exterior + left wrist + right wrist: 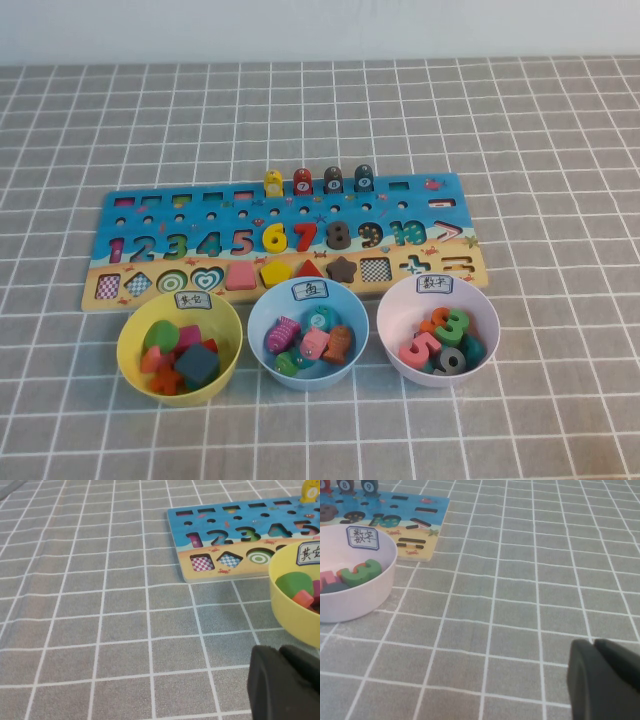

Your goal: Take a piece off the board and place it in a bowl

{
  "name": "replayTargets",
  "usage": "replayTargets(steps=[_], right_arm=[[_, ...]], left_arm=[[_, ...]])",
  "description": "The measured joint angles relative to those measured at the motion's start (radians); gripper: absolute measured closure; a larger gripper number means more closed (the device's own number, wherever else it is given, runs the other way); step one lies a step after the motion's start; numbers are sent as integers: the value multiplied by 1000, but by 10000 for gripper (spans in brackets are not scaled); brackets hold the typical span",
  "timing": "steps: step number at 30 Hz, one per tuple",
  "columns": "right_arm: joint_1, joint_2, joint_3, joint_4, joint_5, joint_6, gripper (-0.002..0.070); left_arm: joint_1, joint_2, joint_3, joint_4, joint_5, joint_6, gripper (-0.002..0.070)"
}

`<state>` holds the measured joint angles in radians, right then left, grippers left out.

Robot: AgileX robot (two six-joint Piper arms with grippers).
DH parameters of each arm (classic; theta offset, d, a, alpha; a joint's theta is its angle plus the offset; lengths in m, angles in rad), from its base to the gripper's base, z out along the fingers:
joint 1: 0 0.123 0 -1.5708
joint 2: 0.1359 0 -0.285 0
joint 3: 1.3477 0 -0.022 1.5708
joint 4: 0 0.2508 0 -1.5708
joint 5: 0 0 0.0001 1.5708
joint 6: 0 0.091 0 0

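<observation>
The salmon-pink square piece (241, 275) sits in its cut-out in the bottom row of the long blue and tan board (150, 205). The yellow bowl (128, 332) stands in front of the board's left end and holds several shape blocks. Neither arm shows in the high view. In the left wrist view my left gripper (280, 651) is shut and empty, low over the cloth, close beside the yellow bowl (287, 612); the board's left end (186, 560) lies beyond it. In the right wrist view my right gripper (594, 643) is shut and empty over bare cloth.
A light blue bowl (262, 352) with fish pieces and a pale pink bowl (392, 345) with number pieces stand right of the yellow one. The pink bowl (367, 600) shows in the right wrist view. A grey checked cloth (560, 400) covers the table.
</observation>
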<state>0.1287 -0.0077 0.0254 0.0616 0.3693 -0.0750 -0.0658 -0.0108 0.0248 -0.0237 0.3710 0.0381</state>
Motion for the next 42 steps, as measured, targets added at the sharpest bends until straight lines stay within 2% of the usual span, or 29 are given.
replayTargets(steps=[24,38,42], right_arm=[[0,0,0,0,0,0,694],[0,0,0,0,0,0,694],[0,0,0,0,0,0,694]], left_arm=[[0,0,0,29,-5,-2,680],[0,0,0,-323,-255,-136,680],[0,0,0,-345,-284,-132,680]])
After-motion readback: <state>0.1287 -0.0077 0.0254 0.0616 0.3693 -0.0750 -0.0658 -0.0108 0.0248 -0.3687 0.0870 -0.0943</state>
